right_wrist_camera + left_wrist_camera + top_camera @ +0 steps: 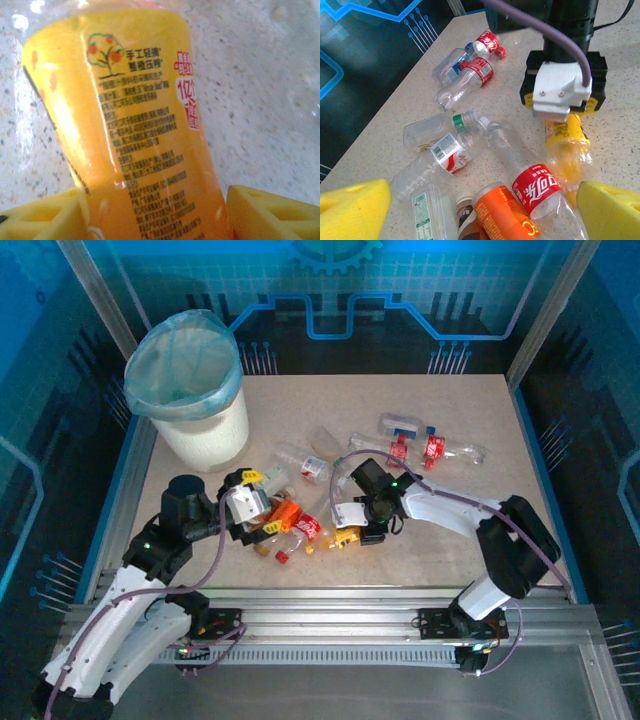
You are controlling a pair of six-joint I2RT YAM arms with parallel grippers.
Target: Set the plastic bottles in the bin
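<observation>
Nearest, the left gripper (480, 215) is held wide open, hanging well above a heap of bottles (285, 520). A red-label bottle (536, 186) and an orange-label bottle (502, 215) are seen right under it. Just beyond, the right gripper (157, 212) is set down over a yellow-label bottle (140, 125) lying on the table (450, 400), one finger on each side. Whether it's actually clamped can't be told, tbh. Further back, more bottles (432, 450) are scattered flat, apart from the heap. The bin (215, 435), bag-lined, is parked at the far left corner, well apart from both grippers.
</observation>
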